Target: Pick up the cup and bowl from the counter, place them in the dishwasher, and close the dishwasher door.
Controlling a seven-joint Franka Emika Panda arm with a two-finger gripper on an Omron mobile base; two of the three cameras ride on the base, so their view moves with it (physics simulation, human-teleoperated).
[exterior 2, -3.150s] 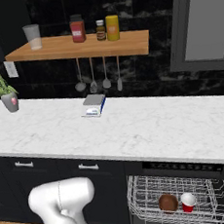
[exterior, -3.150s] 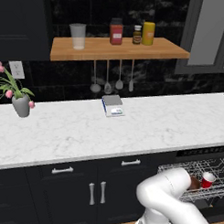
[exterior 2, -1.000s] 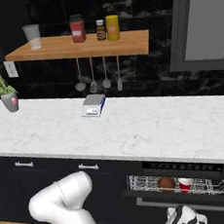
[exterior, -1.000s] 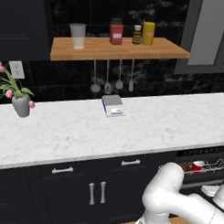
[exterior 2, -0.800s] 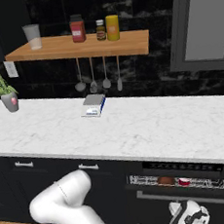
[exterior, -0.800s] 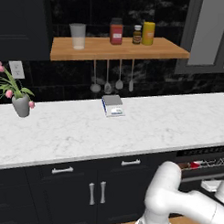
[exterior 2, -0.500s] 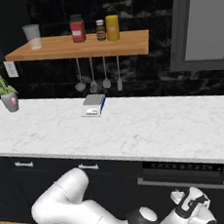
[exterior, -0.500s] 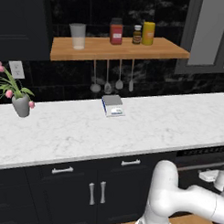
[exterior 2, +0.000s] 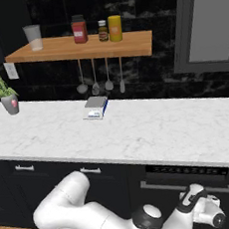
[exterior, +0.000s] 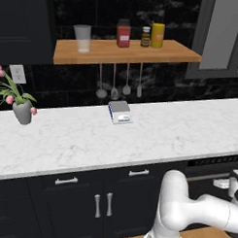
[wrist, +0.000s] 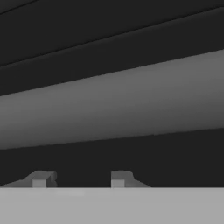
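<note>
The black dishwasher door stands upright under the white marble counter, shut or very nearly so. Its long silver bar handle runs across the front and shows again as handle at the right edge. In the hand view that handle spans the picture as a wide grey band, very close. My gripper is open, its fingertips apart with nothing between them, right against the door. The hand sits low in front of the door. The cup, the bowl and the rack are hidden behind the door.
Navy cabinets with short silver handles lie left of the dishwasher. On the counter are a small scale and a flower pot. A wooden wall shelf holds a glass tumbler, a red-labelled jar and bottles. Utensils hang below it.
The dishwasher door has swung up from open to upright with my hand pushing along it. The rack with the cup and bowl has gone out of sight behind it.
</note>
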